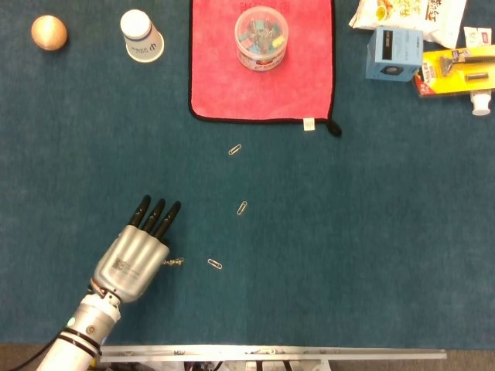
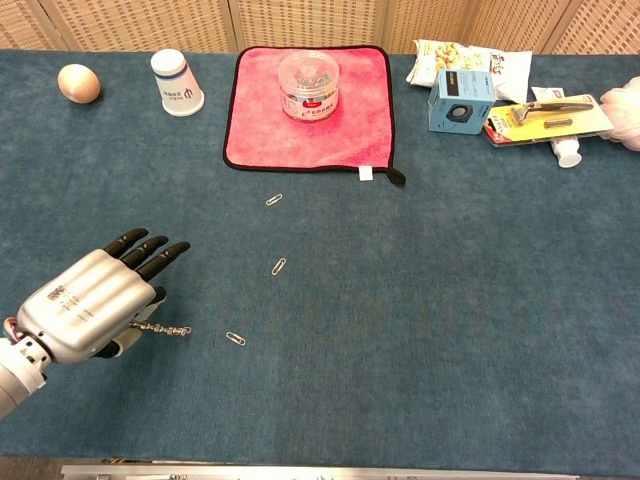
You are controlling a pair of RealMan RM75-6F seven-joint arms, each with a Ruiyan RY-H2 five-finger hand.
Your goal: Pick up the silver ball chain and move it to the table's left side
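Observation:
A short length of the silver ball chain [image 1: 173, 263] [image 2: 172, 329] sticks out to the right from under my left hand [image 1: 135, 259] [image 2: 95, 305], near the table's front left. The hand holds the chain underneath, back facing up and dark fingers stretched forward; the rest of the chain is hidden beneath the palm. The chain's free end lies just above or on the blue cloth, close to a paper clip [image 1: 214, 263] [image 2: 235, 338]. My right hand appears in neither view.
Two more paper clips [image 1: 242, 208] [image 1: 235, 149] lie mid-table. A pink cloth [image 1: 224, 85] carries a clear tub of clips [image 1: 261, 37]. A white cup [image 1: 141, 35] and an egg [image 1: 49, 32] stand far left; a blue box [image 1: 393, 52], snack bags and a razor pack [image 1: 456, 71] far right.

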